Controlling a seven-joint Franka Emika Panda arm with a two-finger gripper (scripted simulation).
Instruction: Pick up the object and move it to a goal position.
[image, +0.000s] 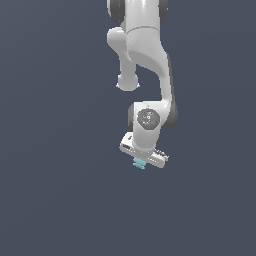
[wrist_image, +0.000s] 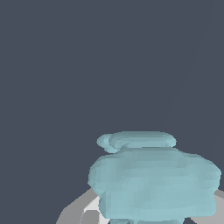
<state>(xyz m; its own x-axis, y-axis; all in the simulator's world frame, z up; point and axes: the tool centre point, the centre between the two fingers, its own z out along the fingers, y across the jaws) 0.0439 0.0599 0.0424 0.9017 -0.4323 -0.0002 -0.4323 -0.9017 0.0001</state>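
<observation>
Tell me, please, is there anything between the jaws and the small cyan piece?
Nothing separate shows. In the wrist view the cyan piece fills the space right at the gripper, and in the exterior view it sits directly against the gripper's underside.

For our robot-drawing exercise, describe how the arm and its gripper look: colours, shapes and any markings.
The arm is glossy white, built of rounded, bulging segments with dark grey bands at the joints. A round grey disc marks the wrist joint. The gripper is a flat white bar with grey edges. No cables show.
</observation>
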